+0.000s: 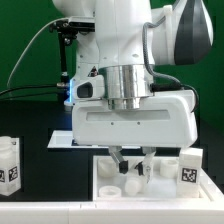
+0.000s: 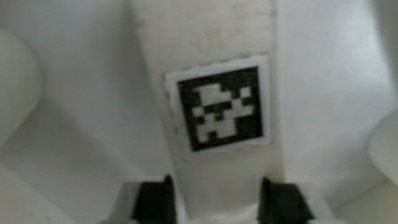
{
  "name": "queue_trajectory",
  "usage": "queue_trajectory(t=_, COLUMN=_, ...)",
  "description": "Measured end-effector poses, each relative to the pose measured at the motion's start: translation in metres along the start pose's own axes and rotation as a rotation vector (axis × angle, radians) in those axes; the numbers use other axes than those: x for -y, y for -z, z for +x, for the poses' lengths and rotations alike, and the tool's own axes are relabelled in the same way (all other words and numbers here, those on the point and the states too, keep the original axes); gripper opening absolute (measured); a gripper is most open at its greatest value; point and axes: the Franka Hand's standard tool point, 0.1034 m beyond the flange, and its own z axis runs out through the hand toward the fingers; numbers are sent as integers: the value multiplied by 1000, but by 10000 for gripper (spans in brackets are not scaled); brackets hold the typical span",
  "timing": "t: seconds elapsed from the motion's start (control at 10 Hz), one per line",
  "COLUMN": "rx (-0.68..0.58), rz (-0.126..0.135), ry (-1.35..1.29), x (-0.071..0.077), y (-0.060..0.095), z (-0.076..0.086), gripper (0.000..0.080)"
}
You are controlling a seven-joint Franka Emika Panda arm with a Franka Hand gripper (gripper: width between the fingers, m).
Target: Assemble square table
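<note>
In the wrist view a white table leg (image 2: 214,50) with a black-and-white tag (image 2: 222,115) runs straight between my gripper's (image 2: 217,202) two black fingers (image 2: 157,200), which are closing in on its two sides. The exterior view shows the gripper (image 1: 134,158) lowered onto the white square tabletop (image 1: 108,186), which lies flat at the front with round sockets showing. The leg between the fingers is hard to make out there against the white. Another tagged leg (image 1: 9,165) stands at the exterior view's left, and a third (image 1: 190,169) stands at its right on the slab.
The marker board (image 1: 61,140) lies flat on the black table behind the tabletop, at the exterior view's left. A green wall, cables and the arm's base fill the back. Blurred white rounded shapes (image 2: 15,85) flank the leg in the wrist view.
</note>
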Motion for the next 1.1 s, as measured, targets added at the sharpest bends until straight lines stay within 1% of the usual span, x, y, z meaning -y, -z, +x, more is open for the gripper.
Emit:
queue_trajectory(t=0.1, rx=-5, rz=1, ry=0, x=0, y=1, z=1, gripper=103)
queue_trajectory(t=0.2, rx=-9, rz=2, ry=0, x=0, y=1, z=2, gripper=103)
queue_trajectory(t=0.3, rx=-10, rz=2, ry=0, x=2, y=2, z=2, gripper=22)
queue_trajectory(t=0.4, rx=-11, rz=5, ry=5, x=5, y=2, z=1, gripper=7)
queue_trajectory(t=0.7, rx=-7, rz=4, ry=2, x=4, y=2, z=0, gripper=1)
queue_trajectory(t=0.8, rx=57, rz=4, ry=-5, x=9, y=6, z=-6, gripper=1)
queue_trajectory(t=0.9, rx=67, rz=5, ry=2, x=15, y=11, z=-8, gripper=1)
queue_trajectory(t=1.0, rx=68, rz=-9, ry=41, x=19, y=12, z=-19, gripper=1)
queue_trajectory(t=1.1, rx=62, rz=-14, ry=79, x=17, y=12, z=-24, gripper=143)
